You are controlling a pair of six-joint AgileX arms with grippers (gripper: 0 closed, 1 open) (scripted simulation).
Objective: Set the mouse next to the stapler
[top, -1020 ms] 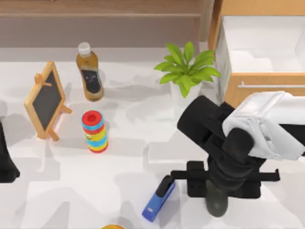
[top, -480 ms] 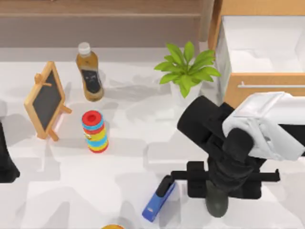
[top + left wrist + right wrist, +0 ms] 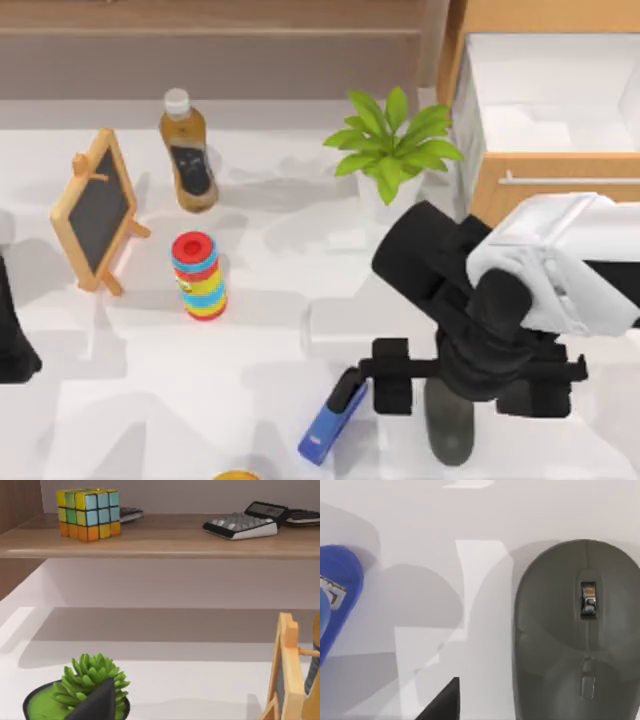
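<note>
The dark grey mouse (image 3: 450,428) lies on the white table just right of the blue stapler (image 3: 333,417), a short gap between them. My right gripper (image 3: 468,385) hovers over the mouse's back end, open, its black fingers (image 3: 391,376) spread wide to either side and touching nothing. The right wrist view looks straight down on the mouse (image 3: 575,635), with the stapler's blue end (image 3: 335,595) off to one side. My left arm (image 3: 12,340) stays parked at the table's left edge.
A ring toy (image 3: 199,275), a small chalkboard (image 3: 97,210) and a bottle (image 3: 188,150) stand at the left back. A potted plant (image 3: 392,145) and a wooden drawer unit (image 3: 545,110) are behind the right arm. A yellow object (image 3: 236,476) peeks in at the front edge.
The right gripper's fingers have spread apart and let go of the mouse, which now rests on the table beside the stapler. The left arm has not moved.
</note>
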